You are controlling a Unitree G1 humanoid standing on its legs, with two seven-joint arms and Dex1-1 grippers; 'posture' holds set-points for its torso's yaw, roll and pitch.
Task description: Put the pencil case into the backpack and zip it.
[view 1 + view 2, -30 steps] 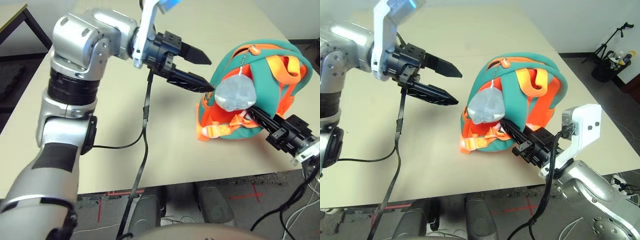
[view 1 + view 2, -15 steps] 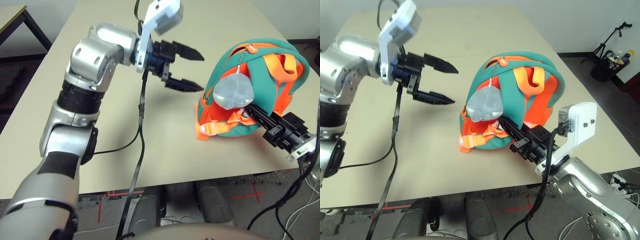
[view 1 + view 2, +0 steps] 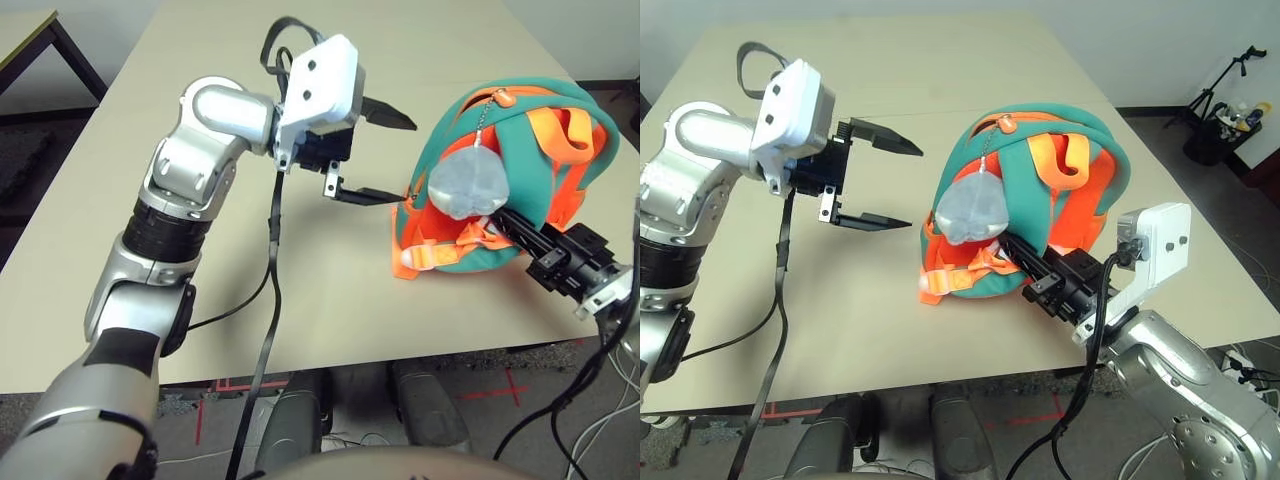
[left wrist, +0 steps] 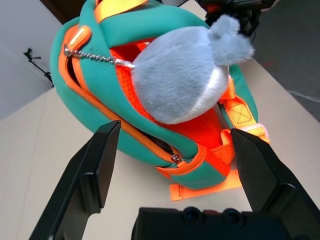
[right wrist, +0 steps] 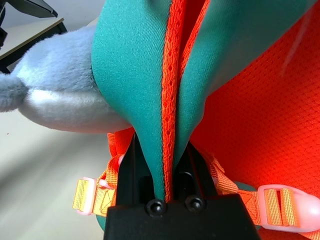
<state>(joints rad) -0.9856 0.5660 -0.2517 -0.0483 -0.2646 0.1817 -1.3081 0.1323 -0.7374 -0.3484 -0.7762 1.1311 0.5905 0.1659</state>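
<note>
On the bench, the backpack lies with a strap pinched in the right gripper. Left gripper hovers, jaws wide, facing the grey plush charm; it should close squarely there. Pencil case unseen.

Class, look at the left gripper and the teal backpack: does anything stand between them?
Nothing visible does. The open left gripper hangs beside the small teal and orange backpack, only bare table between. The grey plush charm hangs over the near side.
</note>
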